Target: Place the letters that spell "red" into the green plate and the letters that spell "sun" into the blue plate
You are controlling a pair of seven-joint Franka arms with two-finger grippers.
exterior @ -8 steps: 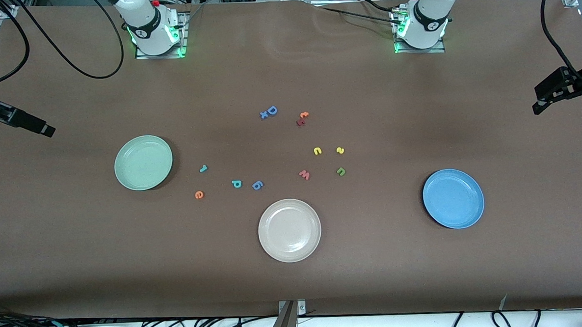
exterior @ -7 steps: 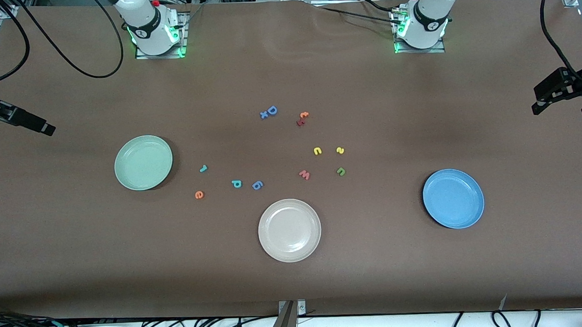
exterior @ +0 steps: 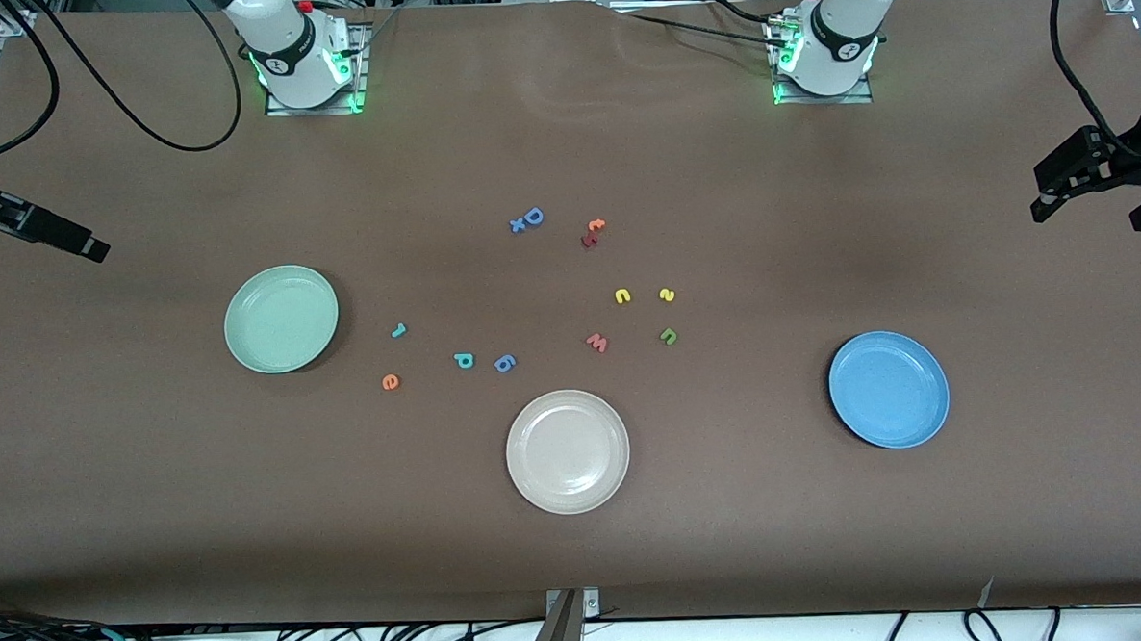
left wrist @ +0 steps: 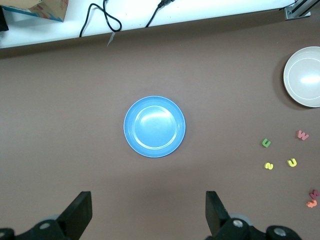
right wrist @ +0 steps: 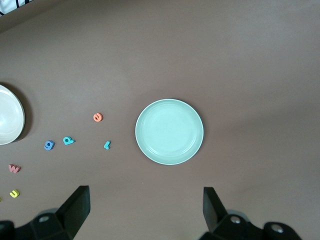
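We are at the start: nothing is plated. Our left gripper (exterior: 1099,187) and right gripper (exterior: 42,233) hang open at the tabletop's ends. Letters lie scattered between the green plate (exterior: 244,349) and blue plate (exterior: 926,416); next we must descend onto one

The left hand (exterior: 1095,196) has shifted slightly up and toward the table's middle
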